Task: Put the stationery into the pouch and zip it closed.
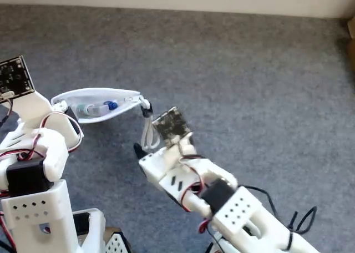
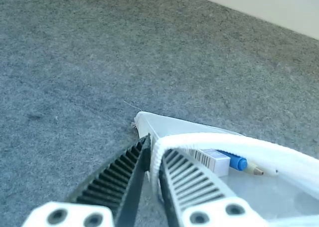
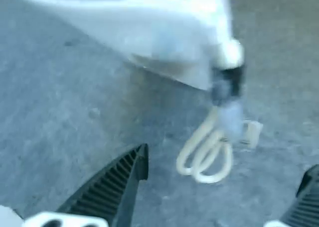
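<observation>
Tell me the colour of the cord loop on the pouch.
Cream white. The cord loop shows best in the right wrist view.

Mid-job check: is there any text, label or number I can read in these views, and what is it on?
No text can be read.
White box in the pouch: a barcode, bars only, digits too small to read.
Circuit board on an arm's wrist: markings too small to read.
</observation>
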You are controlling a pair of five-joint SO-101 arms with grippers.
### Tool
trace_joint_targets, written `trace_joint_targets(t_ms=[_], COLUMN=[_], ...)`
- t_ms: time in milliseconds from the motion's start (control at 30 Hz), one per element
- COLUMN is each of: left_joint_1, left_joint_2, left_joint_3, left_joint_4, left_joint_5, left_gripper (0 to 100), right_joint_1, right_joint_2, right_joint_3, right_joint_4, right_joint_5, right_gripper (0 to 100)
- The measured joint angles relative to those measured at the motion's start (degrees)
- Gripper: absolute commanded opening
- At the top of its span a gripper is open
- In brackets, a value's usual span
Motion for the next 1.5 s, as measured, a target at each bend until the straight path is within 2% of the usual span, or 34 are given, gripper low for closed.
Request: trace_joint_targets(t_ms=[233,500,833,1133,1367,1500], left_joint_1=[0.0,0.0,0.0,0.0,0.0,0.0], left_joint_2=[0.0,0.0,0.0,0.0,0.0,0.0], left_joint_3=[0.0,0.0,0.0,0.0,0.0,0.0], left_joint_4=[0.0,0.0,0.0,0.0,0.0,0.0], left_joint_5=[0.0,0.0,0.0,0.0,0.0,0.0], left_gripper=[1,1,1,1,1,1], right_joint_1=[4.4,9.6,9.9,9.9,9.9,9.9], right_joint_2=[11.7,22.8,22.8,10.8,14.2,16.1], right_joint_3=[0.0,0.0,0.0,5.9,5.9,5.9], right_joint_4=[-17.1,-30.6,-32.2,-32.3,-32.7,-37.4], right_joint_5=[0.0,0.0,0.0,-0.1,-0.1,-0.1], right_gripper=[42.5,42.4,42.4,42.4,42.4,42.3])
